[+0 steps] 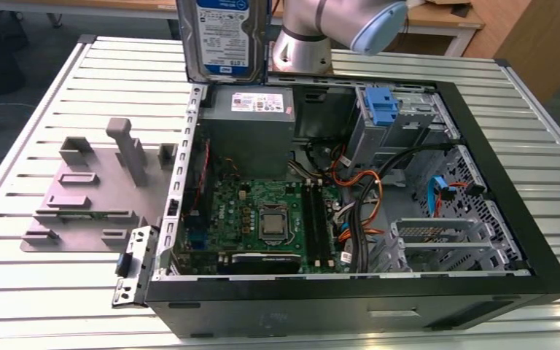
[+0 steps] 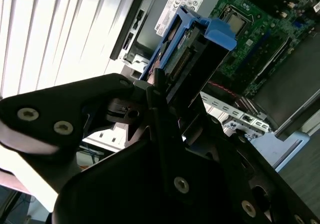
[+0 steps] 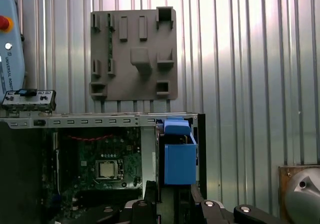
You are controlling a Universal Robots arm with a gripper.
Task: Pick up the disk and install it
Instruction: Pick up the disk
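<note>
Slatted table (image 1: 56,292) | open case (image 1: 358,295) holds motherboard (image 1: 260,215) | hand (image 2: 170,92) clamps disk (image 1: 224,36) above

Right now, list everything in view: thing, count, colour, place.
disk: 1, silver with a blue-and-white label, in a blue carrier; held upright above the case's far edge
case: 1, black, open, lying on the table
power supply: 1, grey with a white sticker; inside the case, below the disk
motherboard: 1, green; on the case floor
bracket: 1, blue; in the case's far drive bay
cables: several, orange, black and blue; inside the case
plate: 1, grey, with raised blocks; on the table, at the exterior view's left of the case
table: 1, silver, slatted
arm: 1, silver-grey; behind the case
end effector: 1, black; shut on the disk
</note>
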